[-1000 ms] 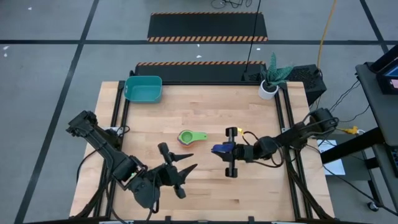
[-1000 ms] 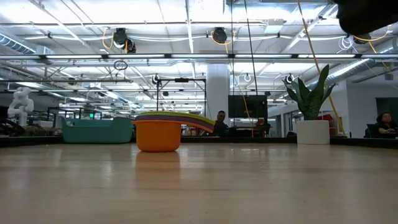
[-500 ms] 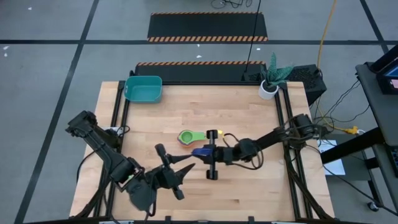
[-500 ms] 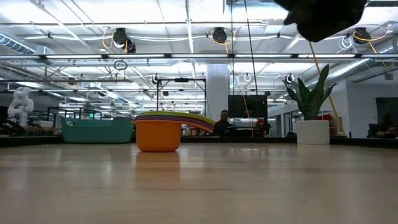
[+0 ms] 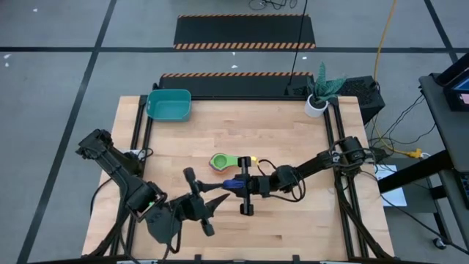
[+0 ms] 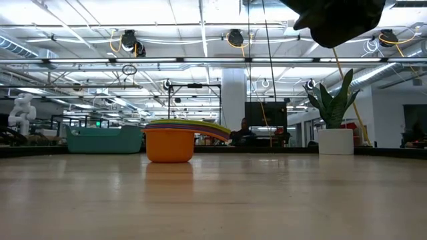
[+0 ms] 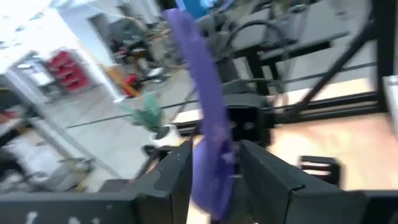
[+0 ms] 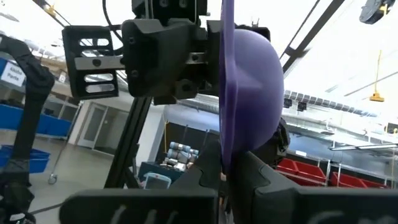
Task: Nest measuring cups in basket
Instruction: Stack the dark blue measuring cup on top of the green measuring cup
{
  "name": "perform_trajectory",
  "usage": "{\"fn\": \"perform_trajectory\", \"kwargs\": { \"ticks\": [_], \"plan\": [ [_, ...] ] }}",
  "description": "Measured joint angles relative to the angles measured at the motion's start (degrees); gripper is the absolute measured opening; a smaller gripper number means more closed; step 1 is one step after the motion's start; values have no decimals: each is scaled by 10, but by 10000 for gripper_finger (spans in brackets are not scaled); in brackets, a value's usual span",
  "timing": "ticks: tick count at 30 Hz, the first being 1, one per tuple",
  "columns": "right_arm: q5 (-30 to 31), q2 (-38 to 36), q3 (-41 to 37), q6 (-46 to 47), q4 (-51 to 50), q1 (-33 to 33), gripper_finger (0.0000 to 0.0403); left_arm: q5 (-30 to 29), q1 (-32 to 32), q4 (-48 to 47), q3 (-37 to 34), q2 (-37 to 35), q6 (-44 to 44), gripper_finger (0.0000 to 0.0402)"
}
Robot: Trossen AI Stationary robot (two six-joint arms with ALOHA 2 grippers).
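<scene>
The dark blue measuring cup (image 5: pixel 231 184) is off the table, shut in my right gripper (image 5: pixel 240 185), which reaches in from the table's right. My left gripper (image 5: pixel 222 193) points at it from the left. In the left wrist view its open fingers (image 7: pixel 177 177) stand close on either side of the cup (image 7: pixel 208 143). A nested stack of cups, green on top (image 5: pixel 220 160) and orange at the bottom (image 6: pixel 169 147), stands on the table just beyond the grippers. The teal basket (image 5: pixel 169 105) sits at the far left corner. My right gripper pinches the dark blue cup between its two fingers at the flat edge (image 8: pixel 226 146) beside the bowl, coming level from the table's right. The cup is lifted clear and turned on edge, its bowl (image 8: pixel 255 81) bulging to one side. Whether my left gripper touches the cup, I cannot tell.
A white plant pot (image 5: pixel 316 105) stands at the far right corner. Bare wood lies between the cup stack and the basket and along the near edge. In the low view part of an arm (image 6: pixel 340 20) hangs high at the top right.
My right gripper has carried the dark blue cup toward the table's left, from right of the cup stack to just in front of my left gripper. The cup has stayed clear of the table. The stack and basket have not moved.
</scene>
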Motion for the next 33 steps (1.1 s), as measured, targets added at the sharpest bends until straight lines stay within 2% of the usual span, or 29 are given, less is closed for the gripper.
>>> {"fn": "perform_trajectory", "kwargs": {
  "ticks": [3,10,17,19,22,25,29,33],
  "plan": [
    [-5,0,-1,1,-1,0,0,50,14,-1,0,0,0,108],
    [-15,0,-1,2,-13,-1,0,114,42,-3,0,0,14,17],
    [-12,0,-1,2,-20,-2,4,123,41,-17,0,0,22,11],
    [17,0,-1,2,-24,-1,16,123,39,-30,0,-3,24,8],
    [93,-6,-1,-1,-49,8,50,122,37,-48,0,-18,14,9],
    [169,-31,-1,11,-169,18,92,126,32,-77,0,-40,-2,6],
    [268,-93,-1,102,-418,33,137,150,37,-163,0,-71,-59,7],
    [303,-173,-1,211,-644,47,163,208,51,-287,0,-90,-165,6]
  ]
}}
